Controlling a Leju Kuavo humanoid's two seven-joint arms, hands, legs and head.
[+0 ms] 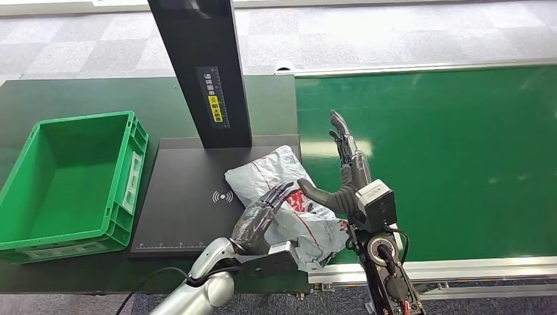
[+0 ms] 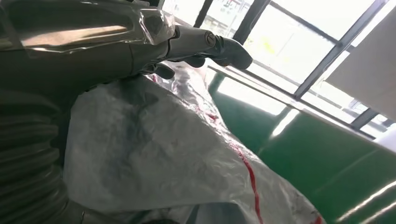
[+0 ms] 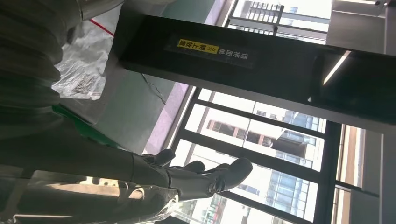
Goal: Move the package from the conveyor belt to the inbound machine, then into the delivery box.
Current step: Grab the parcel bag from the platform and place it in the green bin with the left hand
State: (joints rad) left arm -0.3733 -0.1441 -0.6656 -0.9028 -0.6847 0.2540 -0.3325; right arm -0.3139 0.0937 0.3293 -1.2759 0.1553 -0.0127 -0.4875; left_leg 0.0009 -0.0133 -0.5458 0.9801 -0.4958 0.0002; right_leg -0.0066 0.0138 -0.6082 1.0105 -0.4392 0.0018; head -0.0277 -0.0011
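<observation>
The package (image 1: 276, 176) is a crumpled grey plastic mailer with red marks. It lies on the right edge of the inbound machine's black plate (image 1: 187, 210), its near end hanging toward the conveyor belt (image 1: 446, 164). My left hand (image 1: 261, 216) rests on its near left side, fingers stretched over the wrapping; the left wrist view shows the hand (image 2: 140, 42) lying across the package (image 2: 154, 149). My right hand (image 1: 343, 172) stands beside the package on the belt side, fingers straight and apart, thumb pointing at the mailer. The right wrist view shows the right hand (image 3: 187, 179) with nothing in it.
The machine's black column (image 1: 200, 65) rises behind the plate and also appears in the right wrist view as the column (image 3: 243, 60). A green delivery box (image 1: 134, 164) stands open to the plate's left. The belt's metal rail (image 1: 433, 269) runs along the near edge.
</observation>
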